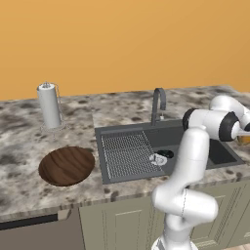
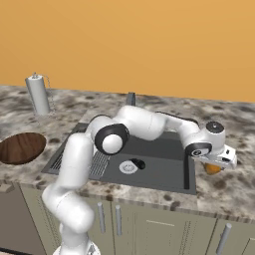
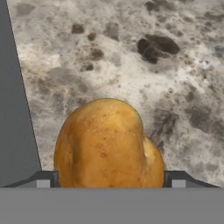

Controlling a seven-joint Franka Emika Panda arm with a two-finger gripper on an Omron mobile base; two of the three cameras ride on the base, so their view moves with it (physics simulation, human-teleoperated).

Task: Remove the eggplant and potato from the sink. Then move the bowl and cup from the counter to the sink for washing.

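Observation:
The orange-tan potato (image 3: pixel 105 144) sits between my gripper's (image 3: pixel 109 180) two fingertips, which press against its sides; the gripper is shut on it. Both hang just over the speckled counter (image 3: pixel 131 57), right of the sink (image 2: pixel 164 174); the potato (image 2: pixel 213 169) shows under the gripper (image 2: pixel 215 164) and at the right edge as potato (image 1: pixel 243 139). The nearly black eggplant (image 2: pixel 141 163) lies in the basin beside the silver drain (image 2: pixel 128 167); eggplant (image 1: pixel 166 154) again. The brown wooden bowl (image 1: pixel 66 165) rests on the counter left of the sink (image 1: pixel 122 172). The cup is out of view.
A paper towel holder (image 1: pixel 49 105) stands at the back left of the counter. The curved grey faucet (image 1: pixel 157 102) rises behind the sink. My white arm (image 2: pixel 144 124) reaches across the basin. Beige cabinets (image 2: pixel 149 219) run below the counter edge.

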